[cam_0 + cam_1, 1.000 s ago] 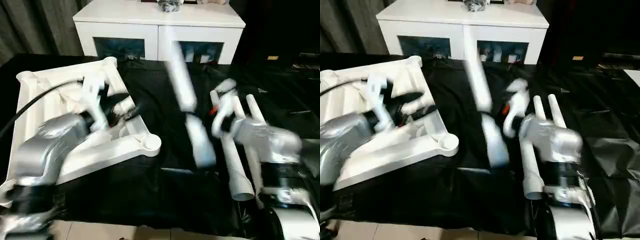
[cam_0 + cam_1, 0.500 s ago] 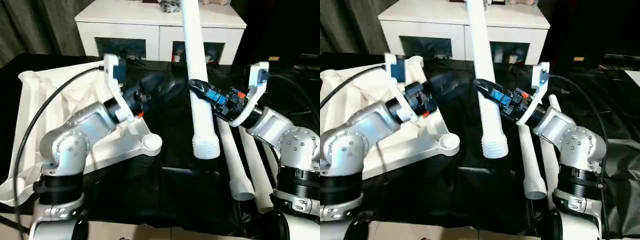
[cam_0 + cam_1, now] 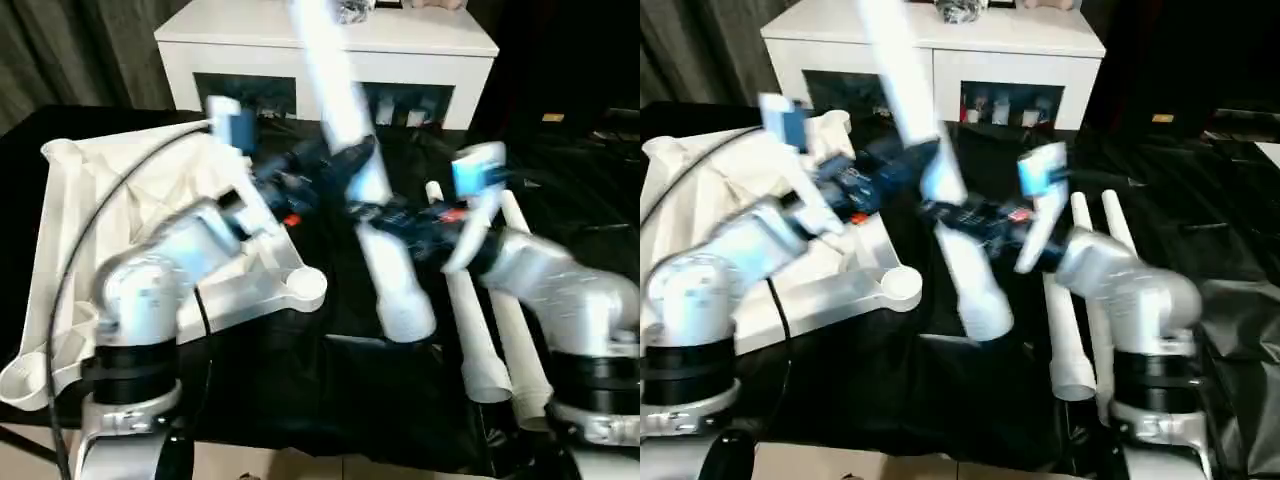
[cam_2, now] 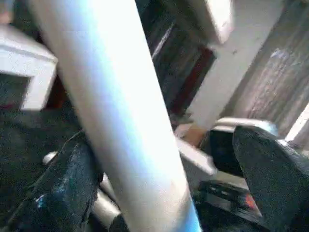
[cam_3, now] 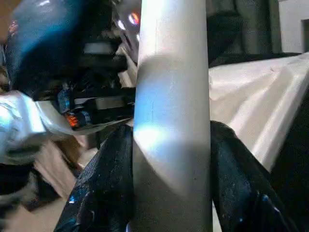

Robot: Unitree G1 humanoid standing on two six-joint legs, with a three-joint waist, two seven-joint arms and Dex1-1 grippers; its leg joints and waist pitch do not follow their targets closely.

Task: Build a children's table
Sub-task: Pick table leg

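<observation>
1. Half a second ago the leg [image 3: 385, 270] stood nearly upright. Now we see it tilted, its upper end leaning toward the robot's left and toward the white cabinet [image 3: 420, 55], and its wide ribbed end lower down, toward the robot's right.
2. The left pincer [image 3: 338, 165] has come in from beside the leg and now sits around its upper half.
3. The right pincer [image 5: 171, 137] is closed on the leg: in its wrist view both black fingers [image 5: 108, 183] press against the white tube, one on each side.
4. The left pincer is wide apart. In its wrist view one finger [image 4: 67, 193] lies against the tube, while the other finger [image 4: 270, 174] stands clear of it with a gap between.
5. The right pincer grips the leg near its middle, lower than the left pincer.
6. The leg's ribbed end hangs over the black-covered tabletop [image 3: 330, 400], just beside the corner socket [image 3: 305, 287]. We cannot tell whether it touches the cover.
7. The white table panel [image 3: 120, 230] lies ribbed side up on the robot's left part of the tabletop, with round sockets at its corners.
8. The spare legs [image 3: 470, 320] lie side by side on the black cover at the robot's right, under the right forearm, wide ends toward the robot.
9. A black cable [image 3: 80, 250] arcs across the panel to the left arm.
</observation>
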